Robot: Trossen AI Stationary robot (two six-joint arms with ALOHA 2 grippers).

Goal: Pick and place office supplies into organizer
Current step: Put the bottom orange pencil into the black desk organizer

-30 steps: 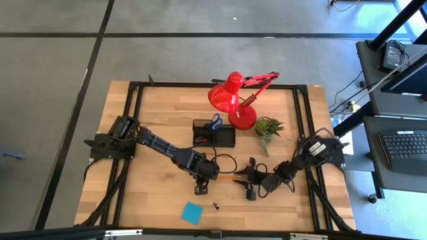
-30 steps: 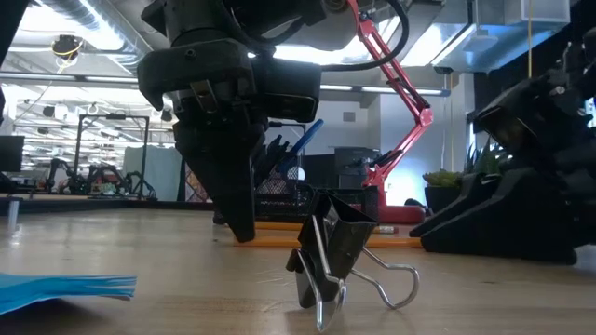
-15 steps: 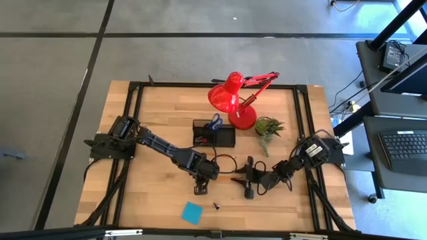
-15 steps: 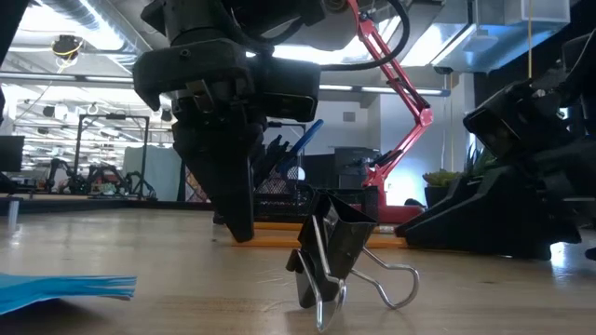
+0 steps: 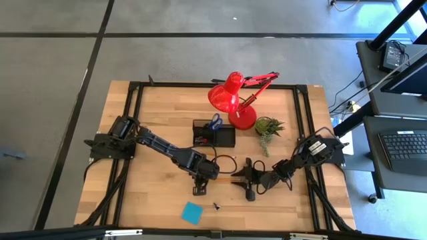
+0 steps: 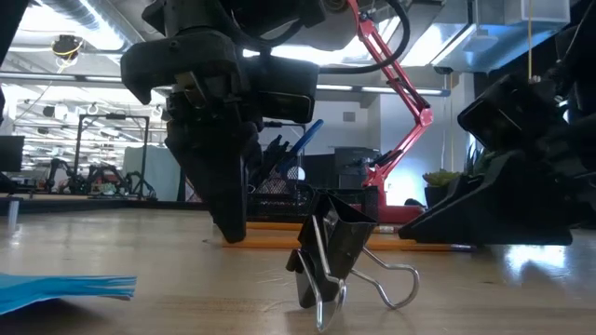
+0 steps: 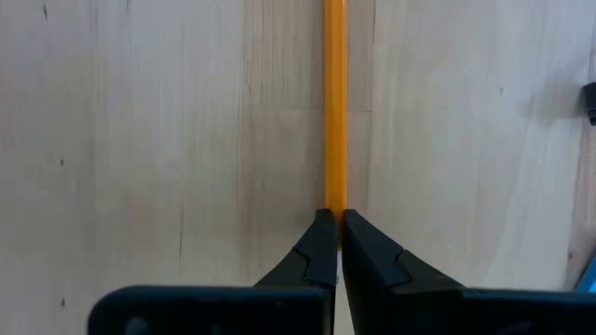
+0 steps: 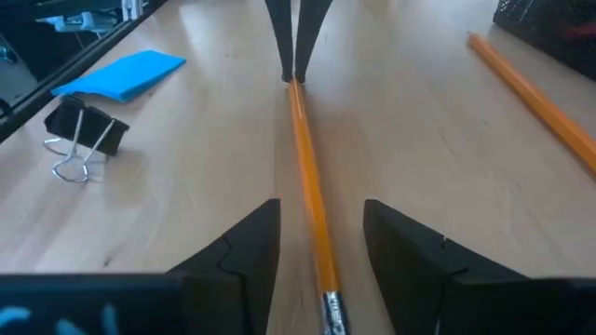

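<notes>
pencil (image 8: 309, 200) lying flat on table (image 5: 153, 113) in front of organizer (image 5: 214, 134) | left gripper (image 7: 334, 223) fingers pinched together on one pencil end, tips down at the wood | right gripper (image 8: 321, 251) fingers spread, straddling the eraser end, not clamped | second pencil (image 8: 531, 90) near organizer | binder clip (image 6: 340, 256) and blue pad (image 5: 191, 213) nearby

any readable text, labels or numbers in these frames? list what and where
None readable.
Right pincer housing: cyan marks at the frame's lower edge, cut off, illegible.
Pencil: no print visible.
Binder clip, sticky pad, organizer, lamp: no visible lettering.
Keyboard beside the table: keys too small to read.
</notes>
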